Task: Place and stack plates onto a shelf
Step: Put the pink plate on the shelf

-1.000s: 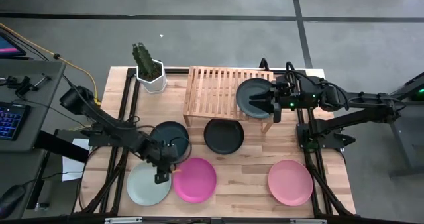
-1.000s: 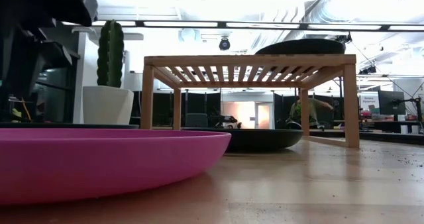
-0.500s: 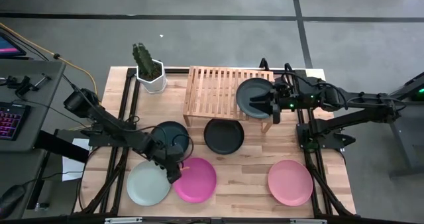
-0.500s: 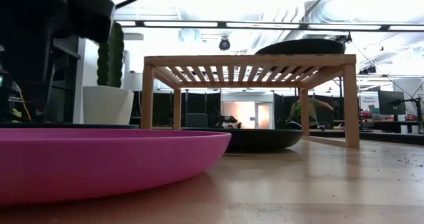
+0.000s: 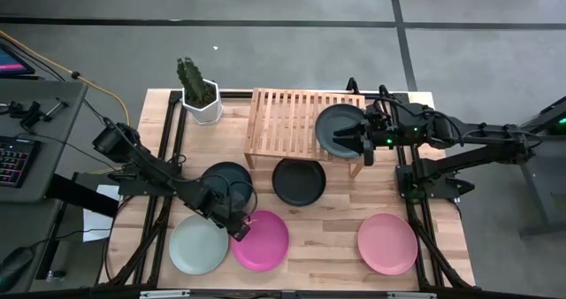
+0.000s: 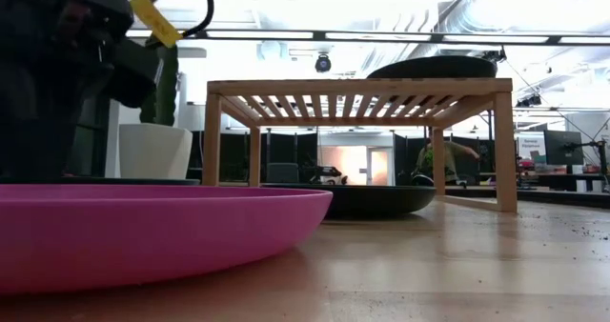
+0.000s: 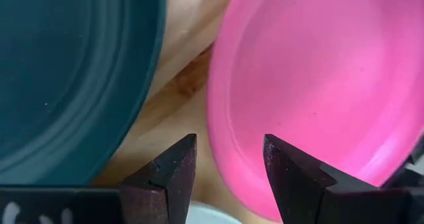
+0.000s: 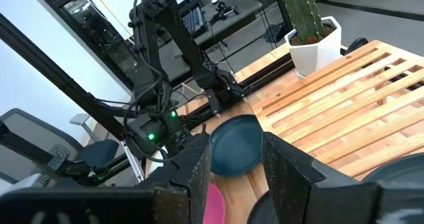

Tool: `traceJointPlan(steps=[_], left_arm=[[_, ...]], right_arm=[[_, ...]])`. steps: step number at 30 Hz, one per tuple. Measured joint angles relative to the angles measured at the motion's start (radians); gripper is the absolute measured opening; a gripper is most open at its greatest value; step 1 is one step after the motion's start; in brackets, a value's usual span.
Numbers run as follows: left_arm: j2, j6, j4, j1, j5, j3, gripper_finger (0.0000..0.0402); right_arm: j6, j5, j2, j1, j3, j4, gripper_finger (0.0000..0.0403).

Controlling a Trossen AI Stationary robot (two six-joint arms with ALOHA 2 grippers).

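Observation:
The light-wood slatted shelf (image 5: 296, 122) stands at the table's far side, and the dark grey-green plate (image 5: 338, 129) lies flat on its right end. My right gripper (image 5: 356, 140) hovers open at that plate's right rim (image 8: 401, 177). On the table lie the dark teal plate (image 5: 226, 180), black plate (image 5: 298, 181), pale mint plate (image 5: 196, 246), hot pink plate (image 5: 263, 241) and light pink plate (image 5: 386, 243). My left gripper (image 5: 239, 231) is open and low at the hot pink plate's left edge. Its fingers (image 7: 175, 168) stand either side of that plate's rim (image 7: 218, 144).
A white hexagonal pot with a green cactus (image 5: 200, 94) stands left of the shelf. The teal plate (image 7: 66, 71) lies close beside the left gripper. In the low view the black plate (image 6: 376, 200) sits partly under the shelf (image 6: 362, 86). Bare wood shows between the two pink plates.
My left gripper has moved from the mint plate's right edge toward the table's right, and it has turned while going. It now sits at the hot pink plate's left rim. The plates and my right arm have kept still.

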Motion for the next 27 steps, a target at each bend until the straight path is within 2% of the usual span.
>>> traceJointPlan(steps=[13,17,23,27], left_arm=[[0.071,-0.067,0.049,0.000,0.000,0.000,0.0155],[0.071,-0.052,0.069,0.000,0.000,0.000,0.0116],[0.019,-0.010,0.075,-0.004,0.012,0.000,0.0014],[-0.078,0.033,0.043,0.000,0.022,-0.001,0.0012]], right_arm=[[0.000,0.000,0.000,0.000,0.000,0.000,0.0119],[-0.001,0.000,0.000,0.000,0.000,0.000,0.0119],[-0.011,0.000,0.000,0.000,0.000,0.000,0.0119],[-0.011,0.000,0.000,0.000,0.000,-0.001,0.0119]])
